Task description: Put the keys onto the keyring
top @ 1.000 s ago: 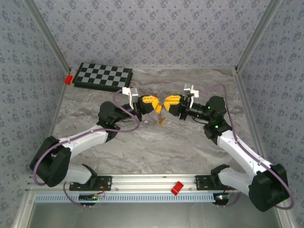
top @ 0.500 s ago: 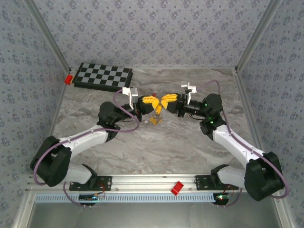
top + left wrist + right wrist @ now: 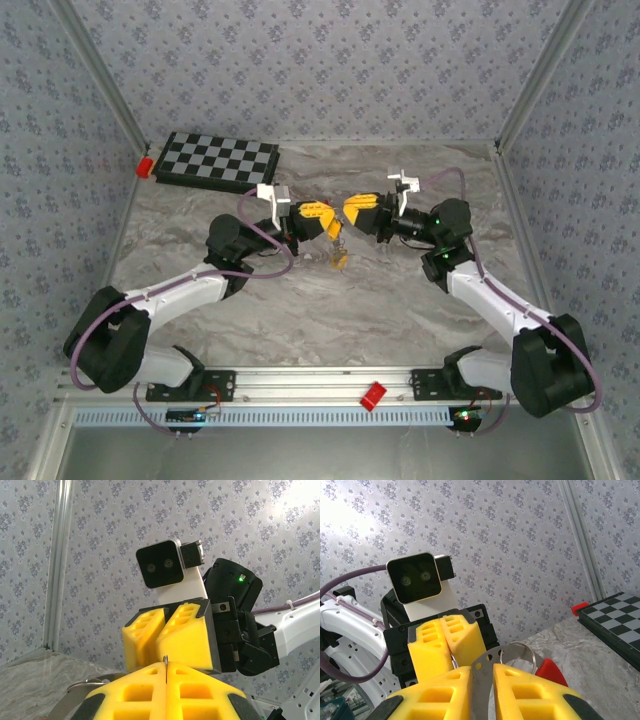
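Note:
Over the table's middle my two grippers meet tip to tip. My right gripper (image 3: pixel 348 211) (image 3: pixel 482 672) is slightly open at the keyring (image 3: pixel 492 667), not gripping its flat grey metal strip with small holes. The keyring's wire loop (image 3: pixel 532 655) and red-sleeved arc (image 3: pixel 551 672) stick out to the right of the fingers. My left gripper (image 3: pixel 332 226) (image 3: pixel 165 664) is shut on a thin metal sliver (image 3: pixel 165 659); wire or key blade, I cannot tell. A small yellow-headed key (image 3: pixel 340 260) hangs just below the two grippers. Other keys are out of view.
A black-and-white chessboard (image 3: pixel 217 161) lies at the back left with a red block (image 3: pixel 145 165) at its left end. Another red block (image 3: pixel 373 396) sits on the front rail. Patterned walls close in the table on three sides.
My right gripper moved left against the left gripper's tips, then shifted slightly back. The hanging key swung left and back. The left arm stayed still.

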### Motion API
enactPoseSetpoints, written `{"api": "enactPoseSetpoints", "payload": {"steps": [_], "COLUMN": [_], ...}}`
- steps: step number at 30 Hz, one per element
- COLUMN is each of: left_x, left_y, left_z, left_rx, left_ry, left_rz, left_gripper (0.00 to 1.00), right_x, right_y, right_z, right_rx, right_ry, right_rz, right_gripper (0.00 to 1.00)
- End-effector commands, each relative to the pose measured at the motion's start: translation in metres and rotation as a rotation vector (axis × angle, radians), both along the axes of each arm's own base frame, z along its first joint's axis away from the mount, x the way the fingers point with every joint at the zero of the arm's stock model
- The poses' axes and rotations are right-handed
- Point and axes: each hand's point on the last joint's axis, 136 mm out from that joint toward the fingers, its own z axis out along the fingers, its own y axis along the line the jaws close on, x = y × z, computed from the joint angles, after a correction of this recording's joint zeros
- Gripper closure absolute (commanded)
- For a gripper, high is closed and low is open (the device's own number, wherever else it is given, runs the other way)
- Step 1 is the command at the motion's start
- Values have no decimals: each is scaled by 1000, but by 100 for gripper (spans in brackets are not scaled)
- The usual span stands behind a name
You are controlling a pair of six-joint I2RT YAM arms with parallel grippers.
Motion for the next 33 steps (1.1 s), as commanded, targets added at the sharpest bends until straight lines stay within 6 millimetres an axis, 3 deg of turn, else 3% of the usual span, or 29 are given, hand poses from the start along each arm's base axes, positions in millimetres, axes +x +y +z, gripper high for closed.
{"api": "enactPoseSetpoints", "payload": {"steps": [1, 18, 26, 33], "left_x": [-11, -8, -4, 12], "left_y": [5, 5, 8, 12], "left_z": [20, 19, 16, 10], "left_rx": [-53, -57, -39, -8], "left_ry": [-63, -58, -60, -48], "left_rz": [-11, 3, 49, 152], "left_gripper": [100, 100, 100, 100], "right_x": [-2, -10, 2, -8], "right_y": [1, 22, 0, -14], "right_z": [-1, -24, -29, -21], "right_rx": [8, -53, -63, -68], "right_ry": [-1, 21, 34, -19], "right_rz": [24, 83, -59, -170], "right_gripper": [82, 81, 75, 73]}}
